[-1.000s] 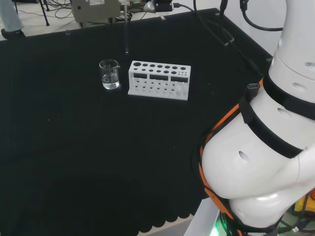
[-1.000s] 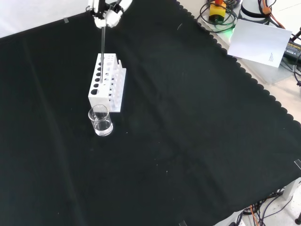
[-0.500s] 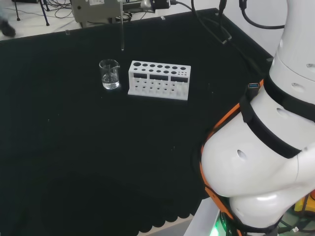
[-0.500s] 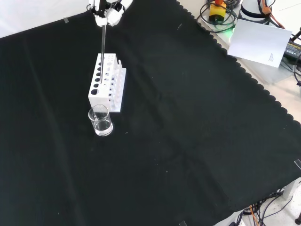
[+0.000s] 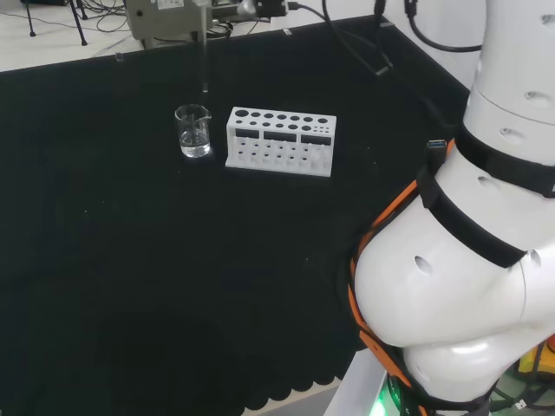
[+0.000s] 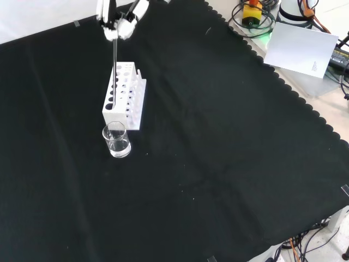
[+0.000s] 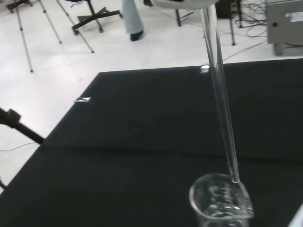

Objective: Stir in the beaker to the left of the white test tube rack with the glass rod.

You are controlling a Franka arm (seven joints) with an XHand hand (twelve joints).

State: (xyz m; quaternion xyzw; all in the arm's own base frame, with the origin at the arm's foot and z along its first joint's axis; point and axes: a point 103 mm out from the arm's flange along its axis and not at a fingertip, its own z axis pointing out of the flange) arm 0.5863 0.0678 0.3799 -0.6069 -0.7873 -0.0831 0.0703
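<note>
A small clear glass beaker (image 5: 192, 130) with a little clear liquid stands just left of the white test tube rack (image 5: 279, 140) in the head view. In the front view the beaker (image 6: 116, 140) sits nearer than the rack (image 6: 124, 96). The hand (image 6: 117, 21) is at the top of the front view, shut on the upper end of the glass rod (image 6: 114, 54). The rod (image 5: 205, 61) hangs upright, its tip a little above the beaker. In the wrist view the rod (image 7: 221, 104) ends just over the rim of the beaker (image 7: 220, 202).
A grey equipment box (image 5: 165, 17) and cables lie beyond the cloth's far edge in the head view. The arm's white links (image 5: 468, 260) take up the right of that view. A sheet of paper (image 6: 302, 49) lies off the cloth in the front view.
The hand has carried the rod left in the head view, from over the rack's end to over the beaker. Beaker and rack have not moved.
</note>
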